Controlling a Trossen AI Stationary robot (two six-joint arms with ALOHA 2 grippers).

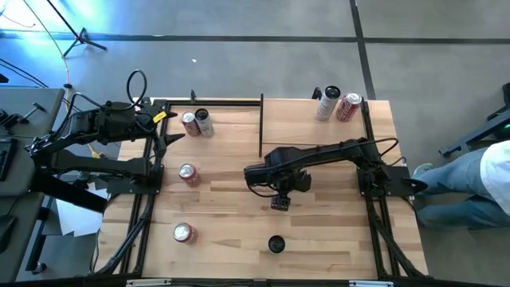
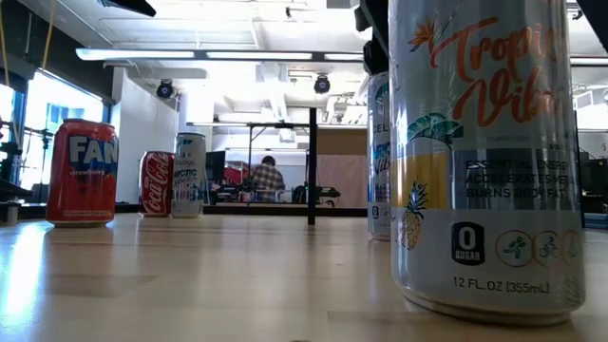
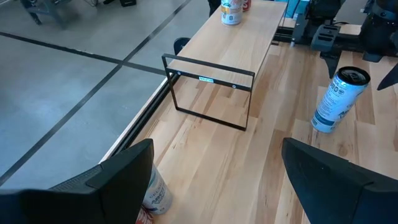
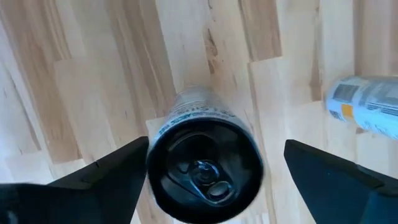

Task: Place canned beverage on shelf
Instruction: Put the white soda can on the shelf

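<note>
Wooden tabletop point(image 1: 319, 231): right claw point(image 4: 205, 163) open above upright can point(image 4: 202, 163).

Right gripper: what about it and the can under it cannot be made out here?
- Right wrist view: the black-topped can between the right gripper's open fingers is blurred; label unreadable.
- High view: the gripper covers that can.
- Low view: the near can, cut by the top edge, hides most of the can behind it.
</note>
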